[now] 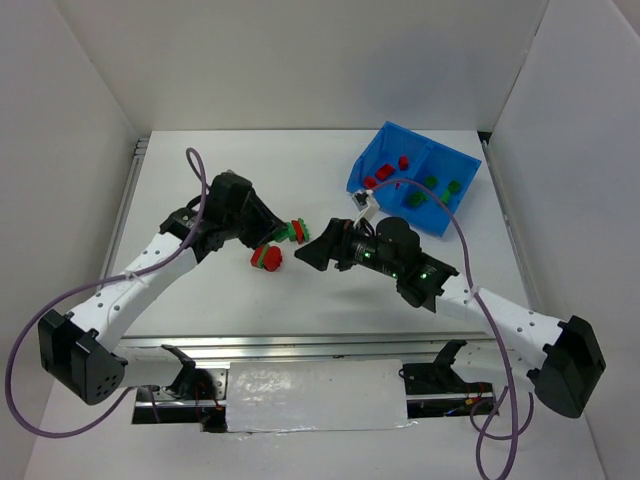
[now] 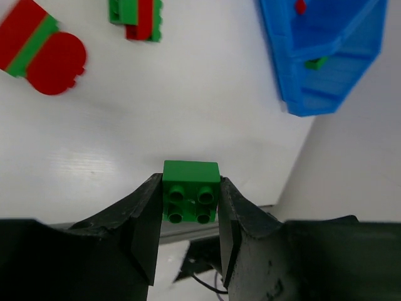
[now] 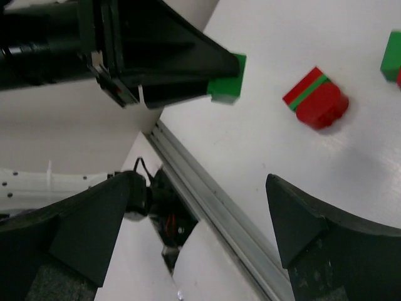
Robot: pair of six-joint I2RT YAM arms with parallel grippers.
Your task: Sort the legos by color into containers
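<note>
The left gripper (image 2: 190,188) has its fingers (image 2: 147,207) clamped on a green brick (image 2: 191,172) over the middle of the surface (image 1: 300,180), well apart from the blue bin (image 1: 445,215). Its studs face the wrist, and being square it has no real long axis. I'd carry it level and release it low over the right compartment (image 1: 440,203), where the greens (image 1: 430,182) lie. The right gripper (image 3: 202,182) gapes wide and empty.
</note>
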